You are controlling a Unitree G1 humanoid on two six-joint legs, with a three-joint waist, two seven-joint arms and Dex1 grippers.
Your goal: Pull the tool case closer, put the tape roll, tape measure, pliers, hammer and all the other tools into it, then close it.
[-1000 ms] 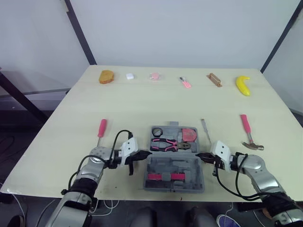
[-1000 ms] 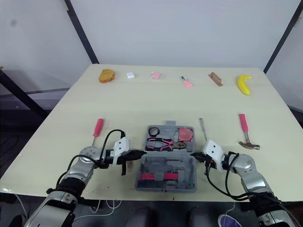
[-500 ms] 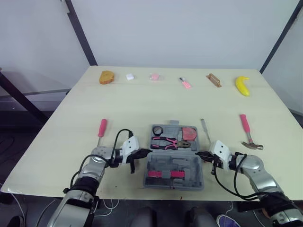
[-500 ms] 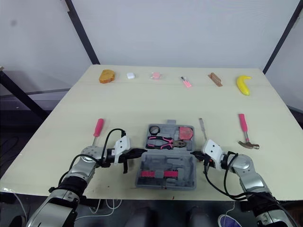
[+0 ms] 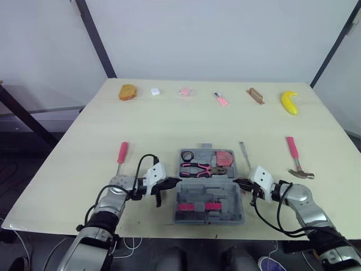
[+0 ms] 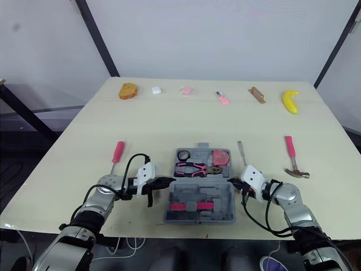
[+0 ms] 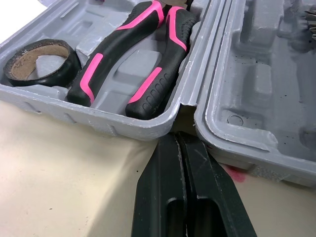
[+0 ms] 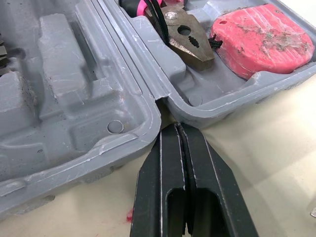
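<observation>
- The left fingers (image 7: 165,163) are pressed together, tips at the hinge gap on the left side of the tool case (image 5: 231,203).
- The right fingers (image 8: 168,153) are likewise pressed together, tips at the same gap on the case's right side.
- The tool case lies open by the table's (image 5: 169,124) near edge, lid half nearest the robot.
- Its far half holds the pliers (image 5: 203,168), with the tape roll (image 5: 188,156) at far left and the pink tape measure (image 5: 225,158) at right.
- On the table, a slim metal tool (image 5: 244,155) lies just right of the case, the hammer (image 5: 294,158) farther right, and a pink-handled screwdriver (image 5: 121,153) to the left.
</observation>
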